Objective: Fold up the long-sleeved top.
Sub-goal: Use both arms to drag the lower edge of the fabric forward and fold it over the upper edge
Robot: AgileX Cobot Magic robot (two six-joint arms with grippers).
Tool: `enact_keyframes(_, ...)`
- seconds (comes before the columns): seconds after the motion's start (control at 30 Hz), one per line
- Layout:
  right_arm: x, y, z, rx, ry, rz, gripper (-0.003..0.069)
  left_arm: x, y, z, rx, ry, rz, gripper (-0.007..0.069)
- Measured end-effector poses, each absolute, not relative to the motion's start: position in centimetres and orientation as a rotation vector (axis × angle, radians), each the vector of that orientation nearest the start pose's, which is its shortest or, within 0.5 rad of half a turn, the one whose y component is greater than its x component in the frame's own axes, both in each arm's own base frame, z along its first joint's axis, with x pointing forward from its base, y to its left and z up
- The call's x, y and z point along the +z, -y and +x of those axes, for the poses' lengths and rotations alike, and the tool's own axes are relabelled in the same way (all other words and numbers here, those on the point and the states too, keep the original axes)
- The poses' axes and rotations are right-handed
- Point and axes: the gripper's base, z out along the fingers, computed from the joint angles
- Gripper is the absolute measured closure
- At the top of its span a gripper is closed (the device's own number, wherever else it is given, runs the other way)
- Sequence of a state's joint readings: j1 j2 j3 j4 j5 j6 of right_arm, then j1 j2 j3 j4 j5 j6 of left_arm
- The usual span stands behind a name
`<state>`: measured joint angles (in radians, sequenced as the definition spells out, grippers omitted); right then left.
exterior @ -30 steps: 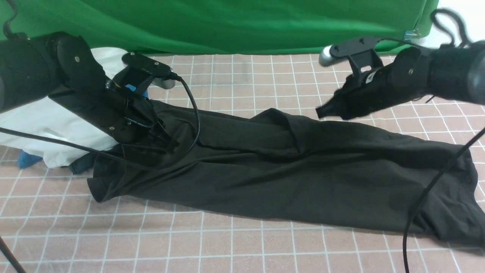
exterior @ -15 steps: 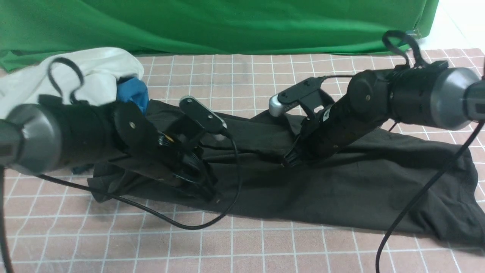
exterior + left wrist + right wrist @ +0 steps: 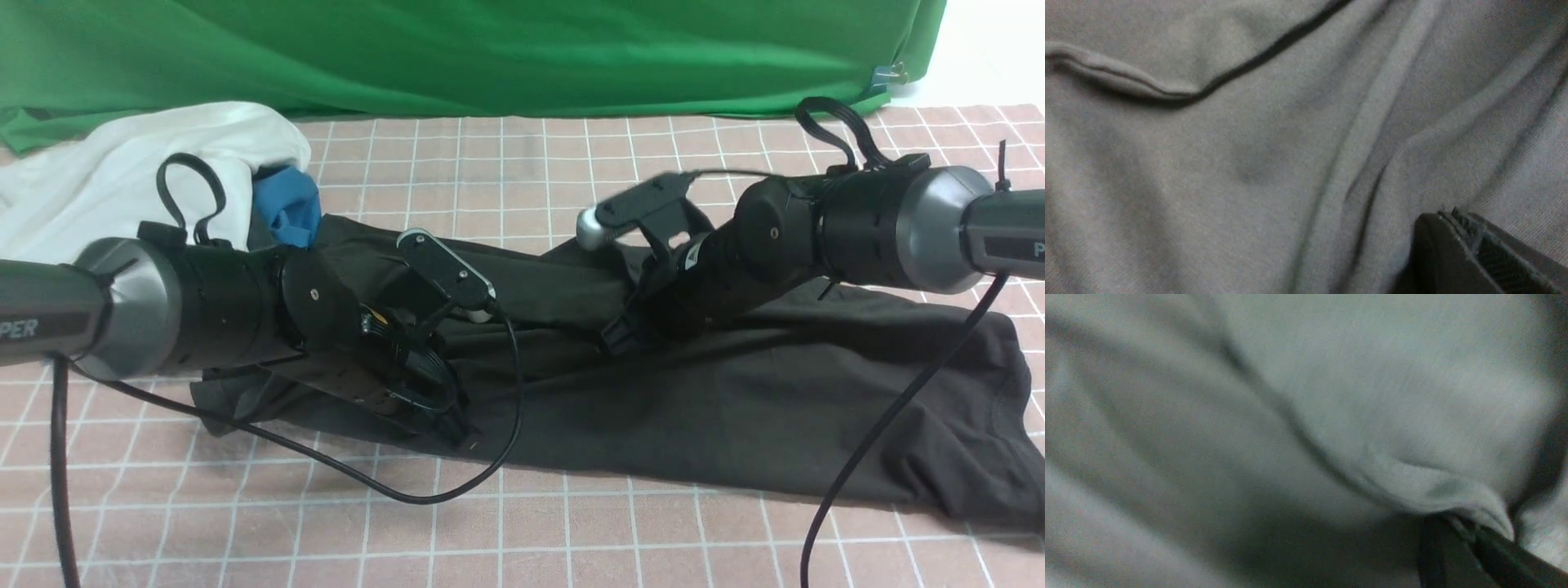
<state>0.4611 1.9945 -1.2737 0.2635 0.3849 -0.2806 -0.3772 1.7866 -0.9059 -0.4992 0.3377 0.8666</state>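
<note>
A green backdrop [image 3: 490,49] hangs behind the pink checked surface [image 3: 571,531] in front of you. The long-sleeved top [image 3: 735,408] lies stretched across the middle of it, from near your left arm to the far right edge, rumpled into long folds. Your left fingers [image 3: 454,421] are closed tight and press down near the top's near hem at its left end; you cannot tell whether cloth is caught between them. Your right fingers [image 3: 618,337] are closed, empty, and press against a fold around the middle of the top's width, about mid-length. A white garment [image 3: 98,188] and a blue cloth [image 3: 286,208] sit bunched at the far left.
</note>
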Motion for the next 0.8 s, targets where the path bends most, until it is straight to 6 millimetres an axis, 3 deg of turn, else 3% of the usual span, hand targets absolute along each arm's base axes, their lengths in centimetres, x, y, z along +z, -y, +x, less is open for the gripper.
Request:
enact_keyframes(0.13,16.7,-19.1,38.4,0.258,-2.324,-0.583,0.061,14.7,13.5,30.2,-0.211,-2.447,1.047,0.0606)
enact_keyframes(0.27,16.9,-17.6,41.0,0.185,-2.109,-0.478,0.0601,14.7,13.5,30.2,-0.213,-2.448,1.049,0.0606)
enact_keyframes(0.47,17.2,-14.7,42.5,0.128,-2.054,-0.391,0.0585,15.3,13.5,30.0,-0.21,-2.435,1.083,0.0606)
enact_keyframes(0.53,18.4,-13.9,42.1,0.134,-2.097,-0.389,0.0581,16.1,13.5,29.9,-0.211,-2.418,1.091,0.0606)
enact_keyframes(0.6,21.5,-13.5,40.8,0.172,-2.138,-0.396,0.058,18.0,13.7,30.2,-0.212,-2.368,1.07,0.0606)
enact_keyframes(0.67,23.2,-13.8,39.4,0.206,-2.188,-0.434,0.0582,19.6,13.9,30.6,-0.219,-2.331,1.056,0.0606)
enact_keyframes(0.73,24.7,-14.8,37.4,0.255,-2.264,-0.511,0.0594,21.4,14.3,31.4,-0.231,-2.306,1.061,0.0606)
enact_keyframes(0.8,24.6,-16.9,35.4,0.305,-2.35,-0.634,0.0621,23.1,14.4,32.1,-0.247,-2.324,1.054,0.0606)
